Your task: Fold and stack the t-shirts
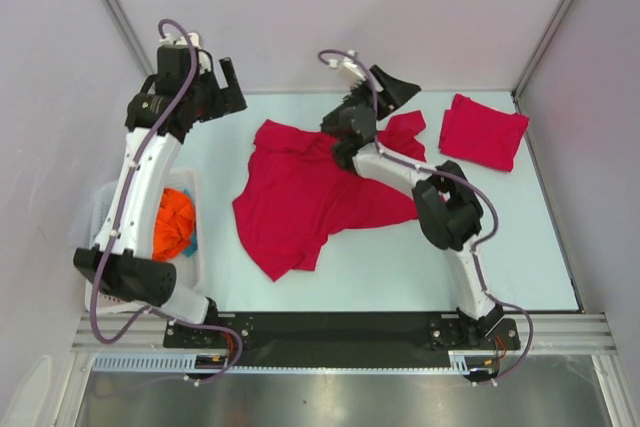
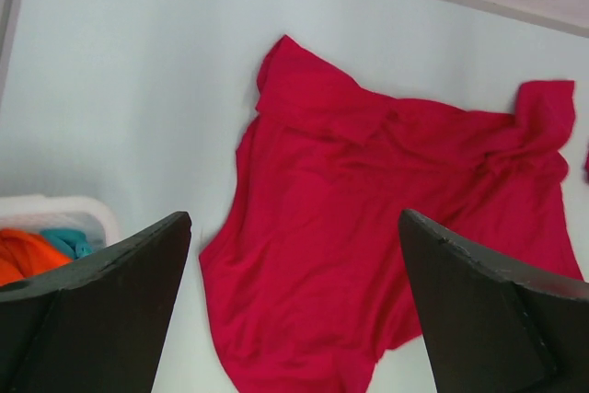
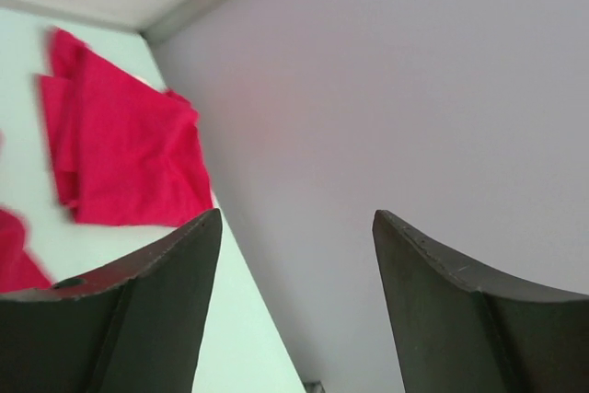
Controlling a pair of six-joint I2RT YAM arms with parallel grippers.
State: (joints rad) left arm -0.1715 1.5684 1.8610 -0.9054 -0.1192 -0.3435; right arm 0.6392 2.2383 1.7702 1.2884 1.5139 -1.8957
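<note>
Your L hand (image 2: 293,218) hangs over the desk's (image 1: 520,247) far-left part, fingers wide apart, empty. Your R hand (image 3: 296,214) sits high by the far edge, fingers apart, nothing btwn them. The rumpled t-shirt (image 1: 305,197) lies unfolded mid-desk; the folded t-shirt (image 1: 482,132) rests in the far-right corner, well apart; a bin (image 1: 100,209) w/ orange cloth (image 1: 175,222) stands at the L edge.

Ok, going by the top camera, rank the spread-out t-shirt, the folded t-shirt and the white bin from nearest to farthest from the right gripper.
1. Spread-out t-shirt, in the middle; its sleeve lies right by the right gripper.
2. Folded t-shirt, off to the right, near the far corner.
3. White bin, over at the left edge, beside the left arm.
</note>
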